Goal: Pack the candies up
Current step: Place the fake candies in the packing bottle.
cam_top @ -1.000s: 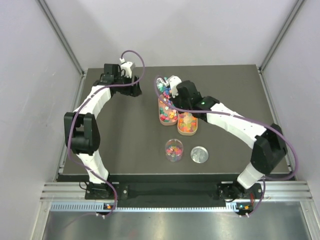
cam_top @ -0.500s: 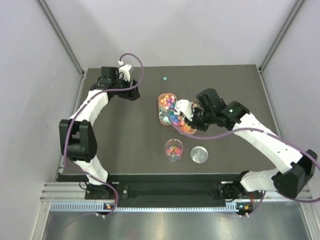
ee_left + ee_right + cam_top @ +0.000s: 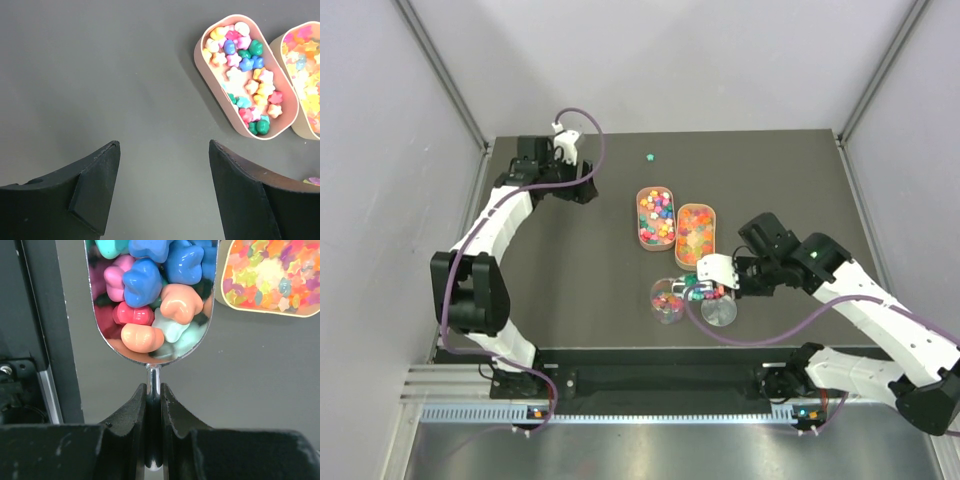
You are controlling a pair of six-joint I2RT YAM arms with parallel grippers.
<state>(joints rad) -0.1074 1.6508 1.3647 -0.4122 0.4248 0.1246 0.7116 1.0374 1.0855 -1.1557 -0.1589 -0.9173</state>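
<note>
The dark grey worktop [image 3: 570,260] bears two oblong peach trays [image 3: 201,60], side by side. The left tool [image 3: 164,150] hangs spread and empty at the far left. The right tool [image 3: 153,390] pinches a shiny metal scoop [image 3: 153,372] between the clear round jar [image 3: 667,301] and the round metal lid [image 3: 720,311]. The bright mixed candies [image 3: 145,282] heap the scoop and lie in the trays and jar.

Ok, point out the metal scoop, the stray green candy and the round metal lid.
metal scoop [image 3: 153,376]: right wrist view, handle neck below bowl.
stray green candy [image 3: 650,156]: top view, its centre.
round metal lid [image 3: 723,314]: top view, bare centre.
</note>
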